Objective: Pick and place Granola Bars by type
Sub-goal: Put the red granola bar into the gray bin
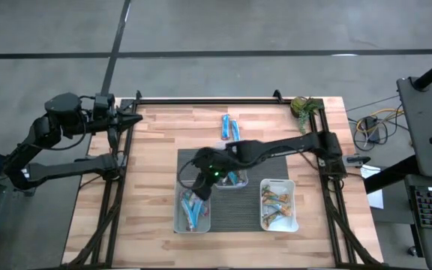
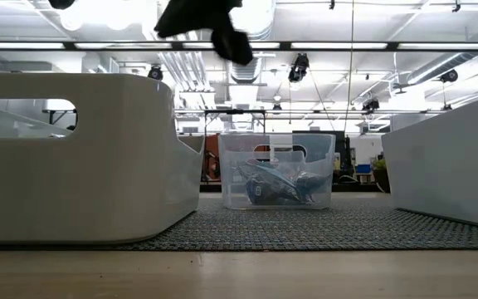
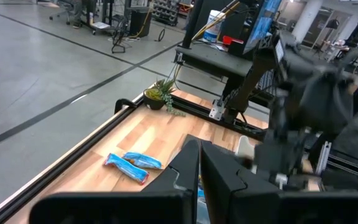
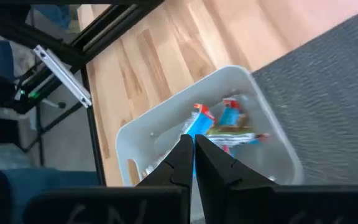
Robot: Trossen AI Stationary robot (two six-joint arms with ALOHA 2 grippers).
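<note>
From above, I take the grey mat [image 1: 235,206] as my landmark. My right gripper [image 1: 199,189] hangs over the mat's near-left part, just above the left tub [image 1: 192,212], which holds blue granola bars [image 1: 191,209]. The right tub [image 1: 278,205] on the mat holds tan ones, a middle tub sits under my arm, and two blue bars [image 1: 230,127] lie on bare wood beyond the mat's far edge. My left gripper [image 1: 131,118] waits well left of the mat, at the table's far-left corner.

At table height, the middle tub [image 2: 277,170] stands on the mat with blue bars inside.

Past my left wrist, my fingers [image 3: 199,163] are pressed together, empty.

Past my right wrist, my fingers [image 4: 191,155] are together, nothing between them, above the left tub [image 4: 229,81].
</note>
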